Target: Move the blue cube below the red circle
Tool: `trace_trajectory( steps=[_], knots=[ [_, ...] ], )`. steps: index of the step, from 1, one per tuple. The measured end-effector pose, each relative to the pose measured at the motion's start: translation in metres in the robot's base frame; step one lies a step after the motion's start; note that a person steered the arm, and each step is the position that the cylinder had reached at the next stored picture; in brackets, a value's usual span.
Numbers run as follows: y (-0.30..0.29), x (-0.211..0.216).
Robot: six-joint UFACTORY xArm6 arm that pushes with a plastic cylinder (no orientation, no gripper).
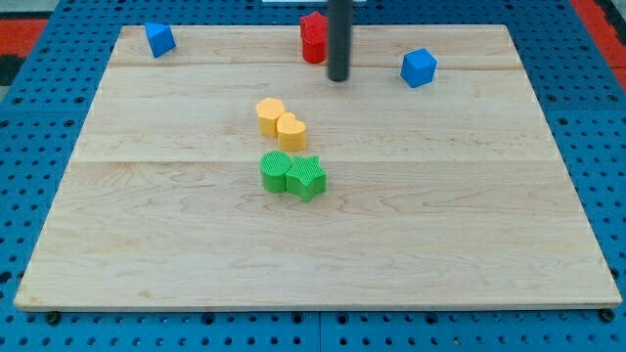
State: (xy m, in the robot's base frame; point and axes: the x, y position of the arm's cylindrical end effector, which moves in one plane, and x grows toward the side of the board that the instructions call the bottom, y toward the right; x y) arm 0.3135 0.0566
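A pale wooden board [323,244] made of joined planks fills most of the view, lying on a blue pegboard [39,196] dotted with rows of holes; a strip of red shows at the view's top corners. My tip [338,78] comes down near the view's top edge, a straight dark rod with no jaws to open or close and nothing held on it, its end resting on the wood. Just to the view's left of the rod, and partly hidden behind it, stand the red blocks [313,37]; the rod covers enough that I cannot tell for sure whether this is one piece or two stacked or side by side, though a rounded lower part shows. The blue cube [419,67] sits to the view's right of my tip, apart from it, near the top edge. A second blue block [159,39] lies far off in the top left corner of the board. Near the middle, two yellow blocks [281,122] touch each other, and just below them two green blocks [292,175] also touch, one rounded, one star-like.
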Motion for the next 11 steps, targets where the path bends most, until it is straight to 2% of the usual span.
trace_trajectory(
  steps=[1,2,3,4,5,7,8,9,10,11],
  knots=[
    [0.04,0.037],
    [0.086,0.055],
    [0.171,0.016],
    [0.16,-0.015],
    [0.089,-0.016],
    [0.065,-0.051],
    [-0.015,-0.038],
    [-0.022,-0.011],
    [-0.002,0.004],
    [-0.075,0.02]
  ],
)
